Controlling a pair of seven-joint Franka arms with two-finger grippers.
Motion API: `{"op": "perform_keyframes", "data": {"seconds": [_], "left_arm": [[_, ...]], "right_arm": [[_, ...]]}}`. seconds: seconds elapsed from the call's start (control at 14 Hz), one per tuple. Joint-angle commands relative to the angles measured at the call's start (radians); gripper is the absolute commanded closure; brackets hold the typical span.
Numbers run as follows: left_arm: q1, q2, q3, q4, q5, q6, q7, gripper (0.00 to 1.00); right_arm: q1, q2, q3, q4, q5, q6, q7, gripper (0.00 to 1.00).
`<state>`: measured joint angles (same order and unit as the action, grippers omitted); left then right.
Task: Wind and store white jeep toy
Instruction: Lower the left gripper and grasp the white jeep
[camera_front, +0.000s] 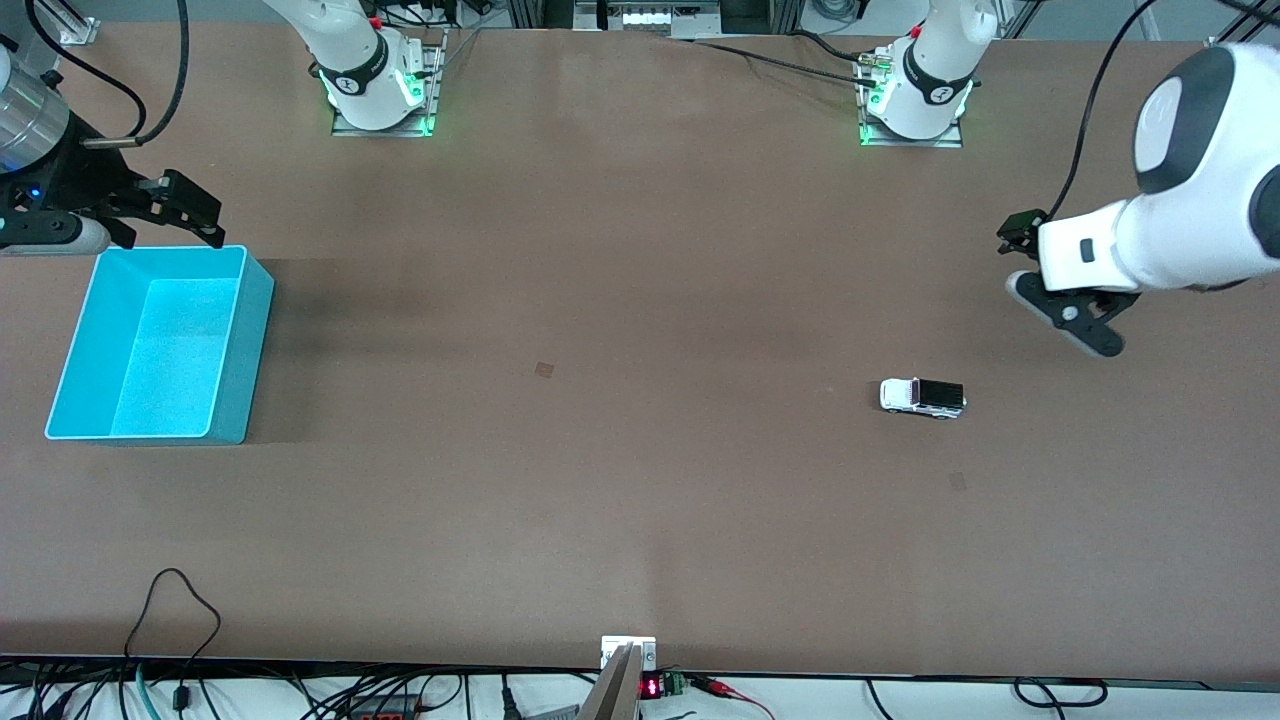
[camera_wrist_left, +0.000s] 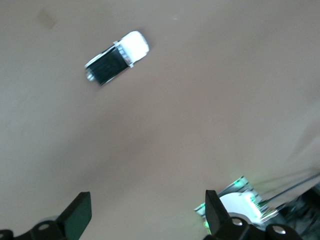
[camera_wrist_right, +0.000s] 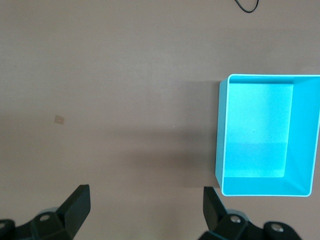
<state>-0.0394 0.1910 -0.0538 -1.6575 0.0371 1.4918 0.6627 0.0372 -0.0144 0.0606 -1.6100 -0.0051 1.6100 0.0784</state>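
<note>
White jeep toy (camera_front: 922, 396) sits on its wheels on bare tabletop (camera_front: 600, 480), toward left arm's end, untouched as far as I see. My left gripper (camera_front: 1062, 300) hovers over tabletop near jeep, jaws spread, nothing between them. Turquoise bin (camera_front: 240, 360) empty at right arm's end, well apart from jeep. Right gripper (camera_front: 185, 212) waits over bin's edge nearest the bases, jaws spread, empty. My read: task at start, with grasp, winding and drop into bin all left.
</note>
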Motion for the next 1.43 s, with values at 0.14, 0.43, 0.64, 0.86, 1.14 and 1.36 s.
{"op": "perform_keyframes", "data": {"seconds": [0.14,0.43,0.64,0.86,1.14,1.36], "left_arm": [[0.029,0.087,-0.008,-0.114,0.003,0.283,0.465,0.00],[0.026,0.088,-0.011,-0.299,0.101,0.621,0.626,0.00],[0.019,0.132,-0.015,-0.389,0.109,0.807,0.711,0.00],[0.019,0.160,-0.017,-0.433,0.109,0.902,0.735,0.00],[0.019,0.222,-0.017,-0.447,0.109,1.039,0.767,0.00],[0.021,0.254,-0.017,-0.447,0.109,1.102,0.799,0.00]], "right_arm": [[0.006,-0.012,-0.005,-0.001,-0.001,-0.015,-0.009,0.00],[0.006,-0.013,-0.005,-0.001,-0.001,-0.015,-0.009,0.00],[0.006,-0.013,-0.005,-0.001,-0.001,-0.015,-0.009,0.00],[0.006,-0.019,-0.007,-0.001,-0.001,-0.015,-0.009,0.00],[0.006,-0.021,-0.007,-0.001,-0.001,-0.015,-0.009,0.00],[0.006,-0.024,-0.007,-0.002,-0.001,-0.016,-0.011,0.00]]}}
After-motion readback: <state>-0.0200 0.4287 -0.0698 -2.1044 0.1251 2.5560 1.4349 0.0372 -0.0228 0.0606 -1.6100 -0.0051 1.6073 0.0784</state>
